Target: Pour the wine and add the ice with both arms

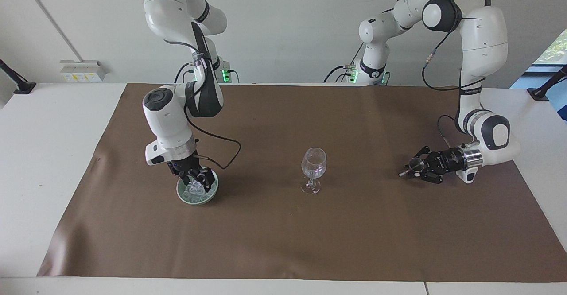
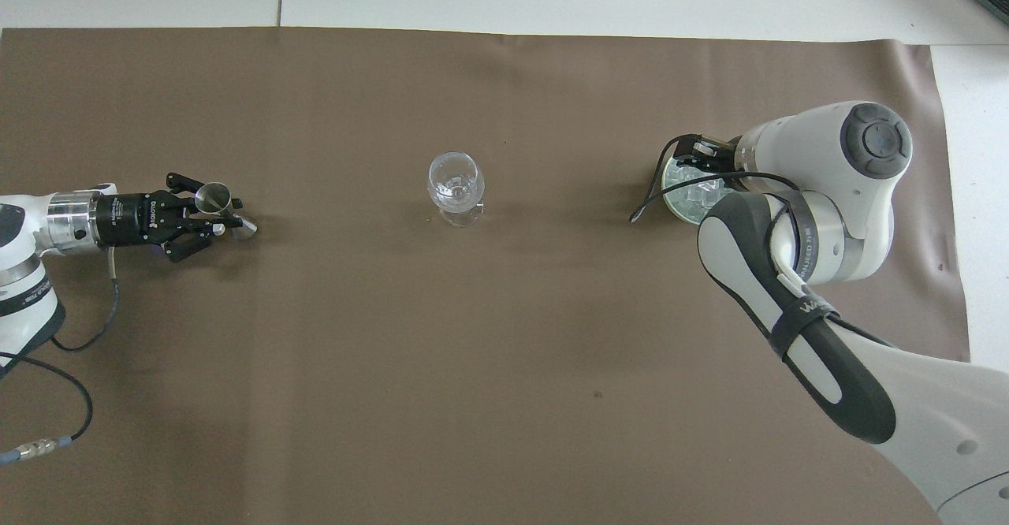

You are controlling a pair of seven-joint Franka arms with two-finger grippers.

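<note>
A pale green bowl [image 1: 195,200] [image 2: 669,196] of clear ice [image 1: 194,192] [image 2: 697,197] stands toward the right arm's end of the brown mat. My right gripper [image 1: 195,183] points down into it, among the cubes; whether it grips one is hidden. A clear stemmed glass [image 1: 313,164] [image 2: 455,181] stands upright mid-mat. At the left arm's end, my left gripper [image 1: 410,169] [image 2: 217,214] lies low and level, opening around the waist of a small metal jigger [image 1: 415,165] [image 2: 212,195] that tilts just over the mat. Wine is out of view.
The brown mat [image 1: 283,242] covers most of the white table. A black cable [image 1: 230,151] loops from the right wrist down beside the bowl. The right arm's forearm [image 2: 796,328] hangs over the mat nearer to the robots than the bowl.
</note>
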